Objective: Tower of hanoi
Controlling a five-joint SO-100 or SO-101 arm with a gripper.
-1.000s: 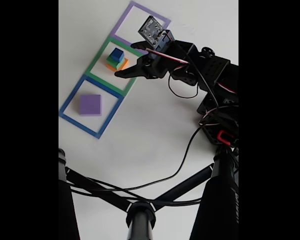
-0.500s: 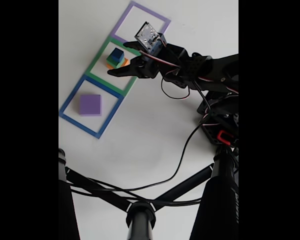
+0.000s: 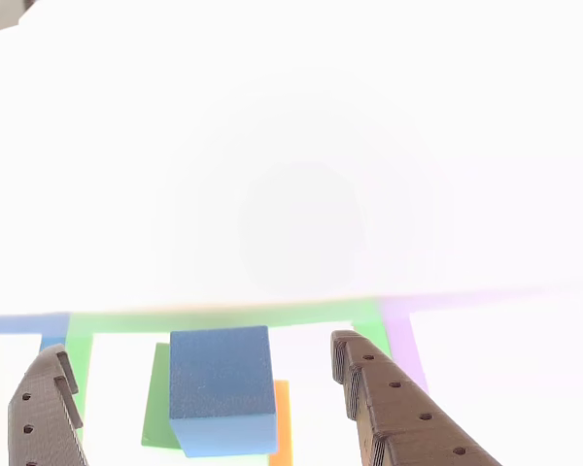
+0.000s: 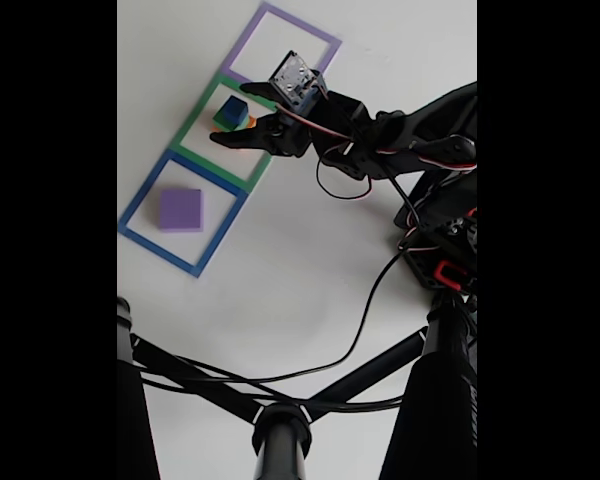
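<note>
Three stacked matte blocks, blue cube [image 3: 222,388] atop green [image 3: 156,398], orange [image 3: 281,422]; gripper [image 3: 204,388] fingers wide, straddling cube

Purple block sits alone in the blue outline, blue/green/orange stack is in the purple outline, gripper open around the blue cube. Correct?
Not quite. In the fixed view the stack topped by the blue cube stands in the green outline, not the purple outline. The purple block is alone in the blue outline, and the gripper is open around the cube.

Arm reached leftward in the fixed view, wrist lowered; end effector [image 4: 223,136] held its dark fingers [image 3: 394,408] spread apart.
</note>
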